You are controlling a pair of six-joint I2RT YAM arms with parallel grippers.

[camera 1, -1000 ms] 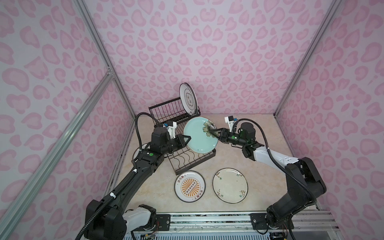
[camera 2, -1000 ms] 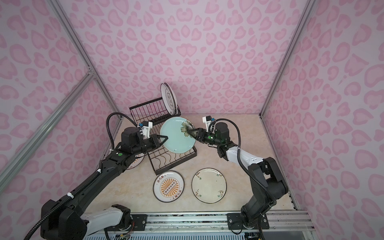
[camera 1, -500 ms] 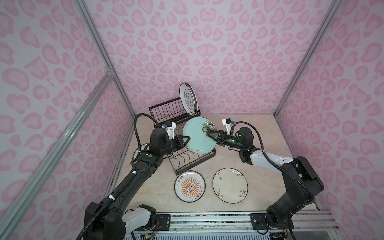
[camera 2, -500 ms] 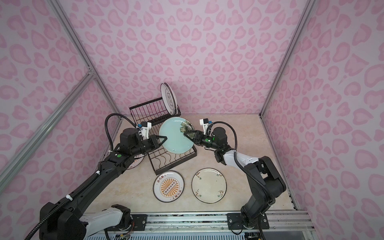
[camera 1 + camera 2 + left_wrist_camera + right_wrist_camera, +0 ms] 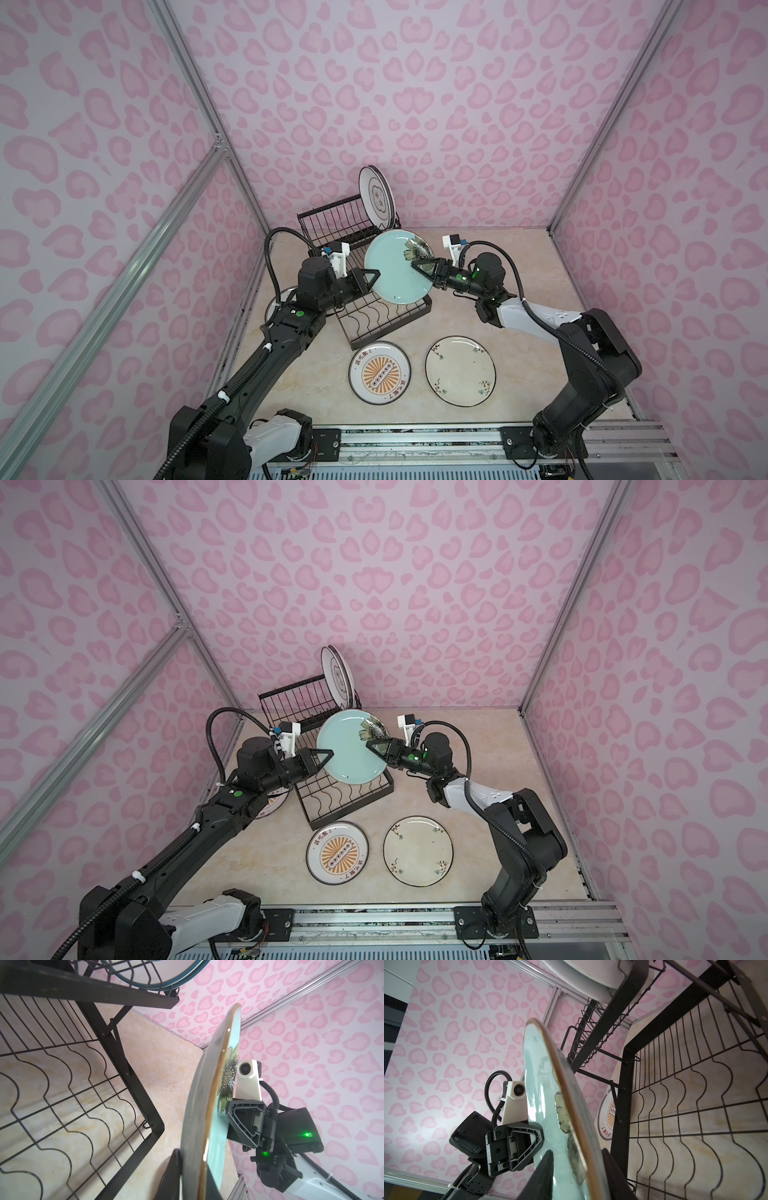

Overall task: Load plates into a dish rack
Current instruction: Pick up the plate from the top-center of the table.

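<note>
A pale blue-green flower plate [image 5: 395, 270] [image 5: 349, 750] hangs tilted on edge above the black dish rack's lower tray [image 5: 374, 324]. My left gripper [image 5: 374, 276] [image 5: 194, 1176] is shut on its left rim. Opposite it, my right gripper [image 5: 415, 264] [image 5: 578, 1165] straddles the right rim by the flower. One of its fingers [image 5: 546, 1167] lies on the plate's face and one behind. Whether they press is unclear. A white emblem plate [image 5: 376, 195] stands in the raised tier [image 5: 332, 224].
An orange sunburst plate [image 5: 379, 372] and a cream floral-sprig plate [image 5: 460, 370] lie flat on the table in front of the rack. Another sunburst plate [image 5: 272, 806] lies left of the rack, mostly under my left arm. Pink patterned walls close in on three sides.
My right gripper has slid further onto the plate's right rim and its jaws have narrowed around it. The left gripper keeps its hold, and the plate has shifted slightly left.
</note>
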